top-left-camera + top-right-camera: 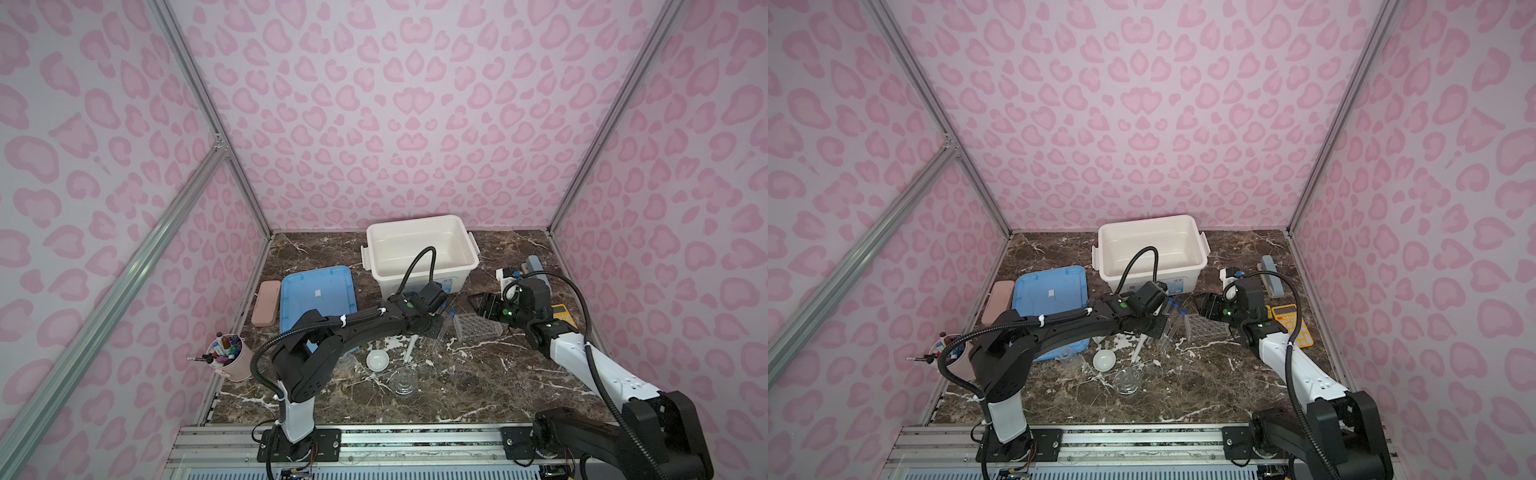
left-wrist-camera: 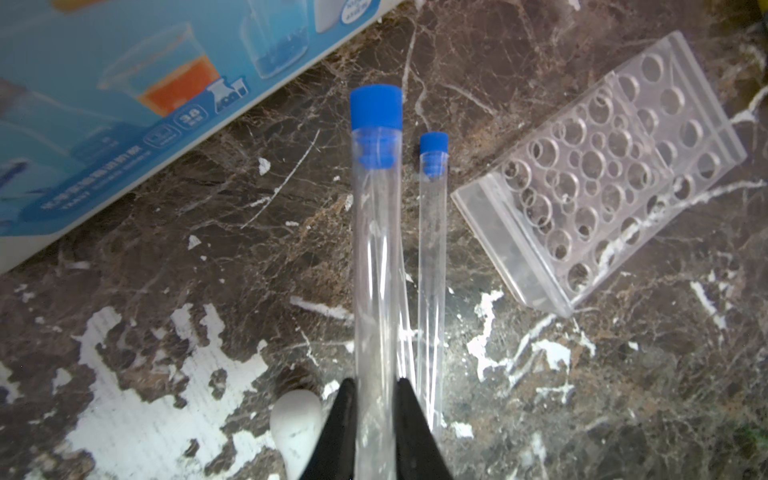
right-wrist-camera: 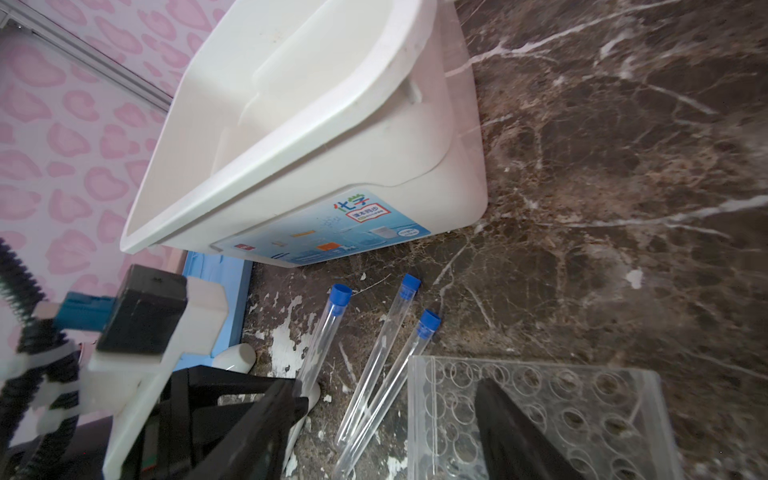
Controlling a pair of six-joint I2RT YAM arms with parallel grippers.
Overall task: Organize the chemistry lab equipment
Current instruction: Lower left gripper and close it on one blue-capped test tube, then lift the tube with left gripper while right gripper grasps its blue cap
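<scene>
My left gripper (image 2: pixel 376 388) is shut on the lower end of a clear blue-capped test tube (image 2: pixel 376 249), whose cap points toward the white bin. Two more test tubes (image 3: pixel 386 332) (image 3: pixel 399 374) lie side by side on the marble next to it. The clear plastic rack (image 1: pixel 476 326) stands just right of them. My right gripper (image 1: pixel 482 305) hovers open over the rack's far side, one finger (image 3: pixel 511 432) in front of its holed top. A white dish (image 1: pixel 377 360), a white pestle (image 1: pixel 409 349) and a glass beaker (image 1: pixel 404 382) sit nearer the front. A clear flask (image 1: pixel 1067 357) stands by the blue lid.
An open white bin (image 1: pixel 419 249) stands at the back with a blue lid (image 1: pixel 318 295) and a pink case (image 1: pixel 266 303) to its left. The pink cup of pens (image 1: pixel 230 357) is at the left edge. The yellow calculator (image 1: pixel 563 316) lies at the right wall.
</scene>
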